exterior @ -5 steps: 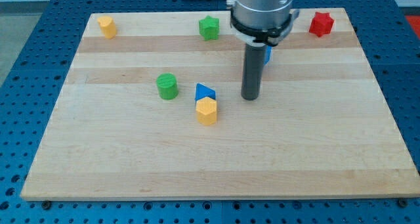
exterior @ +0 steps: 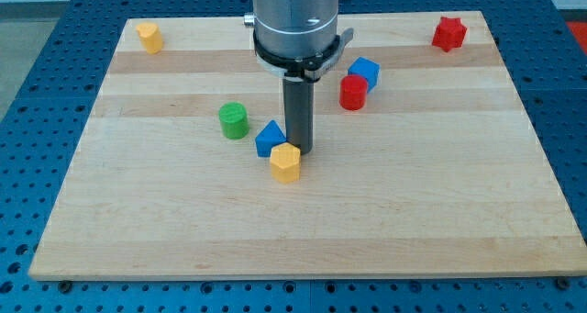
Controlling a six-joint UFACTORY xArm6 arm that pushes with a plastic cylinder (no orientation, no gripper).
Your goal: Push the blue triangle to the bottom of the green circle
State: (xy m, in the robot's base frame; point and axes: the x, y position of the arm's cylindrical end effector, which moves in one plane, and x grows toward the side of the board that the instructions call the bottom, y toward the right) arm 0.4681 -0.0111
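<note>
The blue triangle (exterior: 270,138) lies near the board's middle, to the lower right of the green circle (exterior: 233,120), a short green cylinder. A yellow hexagon block (exterior: 286,162) touches the triangle's lower right corner. My tip (exterior: 299,150) stands on the board right against the triangle's right side and just above the yellow hexagon.
A red cylinder (exterior: 353,92) and a blue cube (exterior: 364,72) sit together right of my rod. A yellow block (exterior: 149,37) is at the top left and a red star (exterior: 448,33) at the top right. The arm's body hides the top middle of the wooden board (exterior: 440,194).
My tip has moved left to the blue triangle's right side. The triangle and the yellow hexagon have shifted slightly left. The arm now hides the green star and uncovers the red cylinder and blue cube.
</note>
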